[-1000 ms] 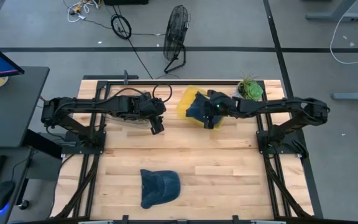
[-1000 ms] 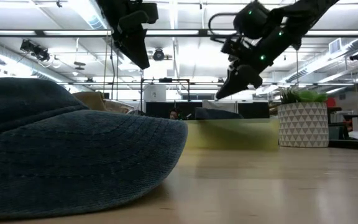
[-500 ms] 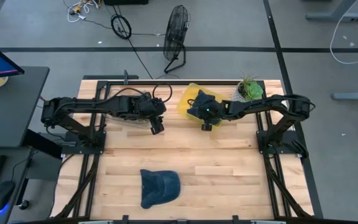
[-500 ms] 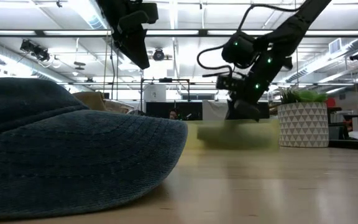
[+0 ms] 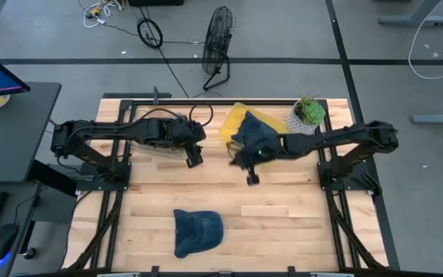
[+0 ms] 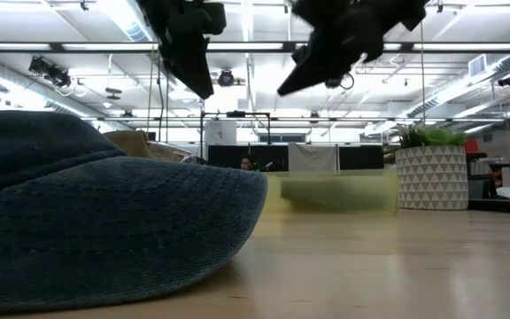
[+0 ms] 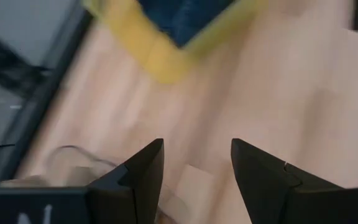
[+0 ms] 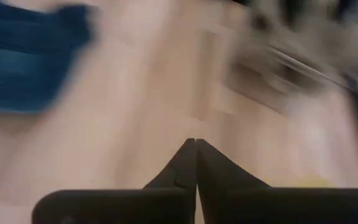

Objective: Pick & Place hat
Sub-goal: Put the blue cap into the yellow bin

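We see one blue hat [image 5: 198, 231] lying flat near the front edge of the wooden table [image 5: 283, 215], its long axis running front to back; a second blue hat [image 5: 254, 136] rests on the yellow tray [image 5: 235, 121] at the far side. Our right gripper [image 5: 251, 178] hangs above the table just in front of the tray, clenched on nothing. Our left gripper [image 5: 193, 161] waits left of the tray, fingers parted. A potted plant [image 5: 308, 112] stands at the far right, a fan [image 5: 218, 46] on the floor beyond.

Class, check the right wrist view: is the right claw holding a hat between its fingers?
No. The right claw has its fingers pressed together with nothing between them, and a blue hat lies apart on the table.
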